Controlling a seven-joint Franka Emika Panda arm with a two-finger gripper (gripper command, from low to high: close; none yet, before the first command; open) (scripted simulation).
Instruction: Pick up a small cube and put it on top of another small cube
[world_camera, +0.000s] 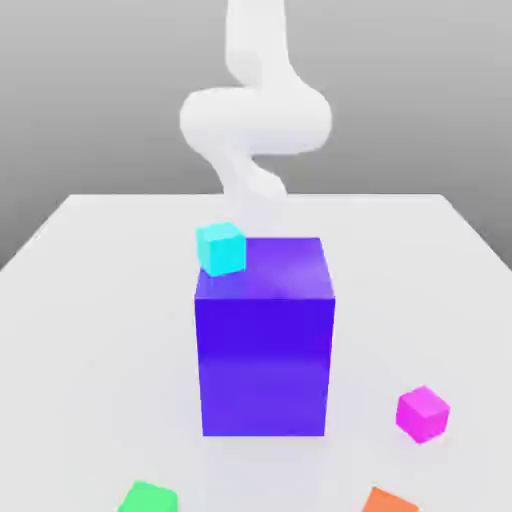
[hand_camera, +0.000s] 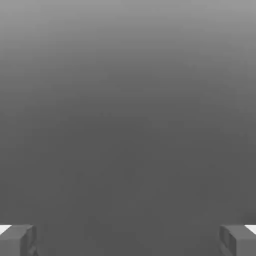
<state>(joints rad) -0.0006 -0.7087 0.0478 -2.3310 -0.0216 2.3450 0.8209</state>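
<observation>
Pink cube: the small cube (world_camera: 422, 413) lies on the desk (world_camera: 90, 300) at the lower right of the exterior view, well apart from the arm, free on all sides, so a grasp from above looks possible.
Cyan cube: the small cyan cube (world_camera: 221, 248) sits at the upper left corner of the big blue-violet block (world_camera: 265, 340); it rests on top of the block.
Other cubes: an orange cube (world_camera: 388, 501) and a green cube (world_camera: 148, 497) are cut by the bottom edge of the frame; either may be judged a possible base for the stack.
Arm: the white arm (world_camera: 255, 115) rises in the upper middle, behind the block, probably at a rest pose, since nothing is picked yet.
Pincer: in the hand view the pincer (hand_camera: 128, 240) has its two fingertips (hand_camera: 17, 239) far apart, at the lower corners, with nothing between them.
Views: the exterior view gives the layout of the cubes; the hand view gives the spread fingers against plain grey.
</observation>
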